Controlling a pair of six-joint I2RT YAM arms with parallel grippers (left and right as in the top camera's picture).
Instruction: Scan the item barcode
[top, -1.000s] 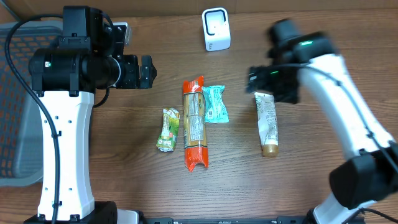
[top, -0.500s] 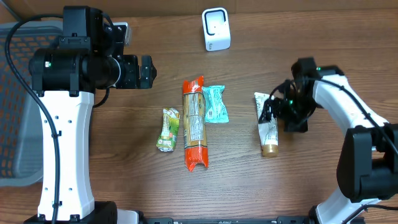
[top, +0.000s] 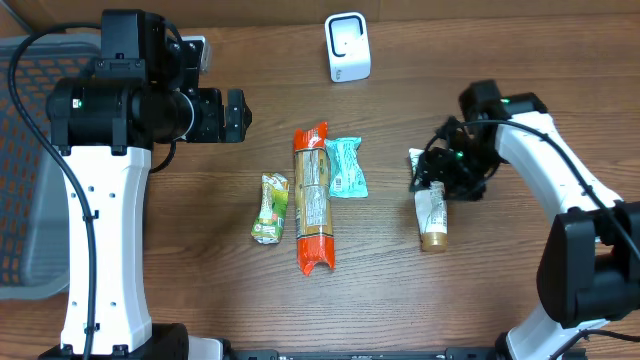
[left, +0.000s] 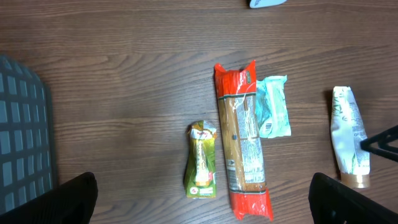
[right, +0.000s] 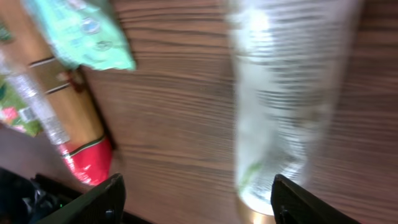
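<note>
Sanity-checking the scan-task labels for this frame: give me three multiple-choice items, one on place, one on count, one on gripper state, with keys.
1. The right gripper hangs over:
A. the green packet
B. the white tube
C. the pasta pack

2. Packaged items on the table:
A. two
B. four
C. six

3. The left gripper is:
A. open and empty
B. shut on the teal packet
C. shut on the pasta pack

Key: 1 B, its wrist view looks straight down on the tube. 2 B, tube, pasta pack, green packet, teal packet. 3 A, its fingers stand wide apart with nothing between.
</note>
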